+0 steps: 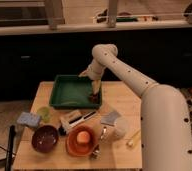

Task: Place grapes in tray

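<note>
The green tray [71, 93] lies at the back of the wooden table. The grapes [93, 98], a small dark lumpy cluster, sit at the tray's right side near its front corner. My gripper [95, 90] hangs from the white arm directly over the grapes. How close it is to them, and whether it holds them, I cannot tell.
In front of the tray are a round orange bowl [81, 141] with an orange fruit, a dark maroon bowl [44, 138], a blue sponge [29, 120], a yellow-green cup [43, 113], a white box [71, 120], a grey cloth [110, 118] and a white cup [120, 129].
</note>
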Controlling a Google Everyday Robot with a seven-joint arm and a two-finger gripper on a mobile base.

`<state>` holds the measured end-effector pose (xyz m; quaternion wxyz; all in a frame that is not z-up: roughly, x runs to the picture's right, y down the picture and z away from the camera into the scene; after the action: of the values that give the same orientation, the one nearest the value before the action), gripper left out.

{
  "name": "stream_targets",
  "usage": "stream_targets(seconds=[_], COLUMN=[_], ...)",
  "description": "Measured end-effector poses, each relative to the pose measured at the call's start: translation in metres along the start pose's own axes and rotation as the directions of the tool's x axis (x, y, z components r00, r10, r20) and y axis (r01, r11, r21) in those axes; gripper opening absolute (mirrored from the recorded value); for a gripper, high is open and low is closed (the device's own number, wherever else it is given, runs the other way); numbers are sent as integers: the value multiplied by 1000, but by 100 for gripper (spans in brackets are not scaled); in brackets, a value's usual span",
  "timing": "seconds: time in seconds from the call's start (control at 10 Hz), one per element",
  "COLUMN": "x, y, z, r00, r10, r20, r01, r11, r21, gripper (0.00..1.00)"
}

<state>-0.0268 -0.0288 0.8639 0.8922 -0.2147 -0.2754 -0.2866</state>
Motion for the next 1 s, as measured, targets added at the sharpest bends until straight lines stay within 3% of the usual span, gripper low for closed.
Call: stream_targets(seconds=[0.6,1.0], x=[-7,-7], y=[-6,-5], z=[-23,-24], r00=[999,999], r10=[-26,-29], r20=[-28,-32], r01=[27,29], r11=[1000,1000], r21=[9,8], gripper=[80,80])
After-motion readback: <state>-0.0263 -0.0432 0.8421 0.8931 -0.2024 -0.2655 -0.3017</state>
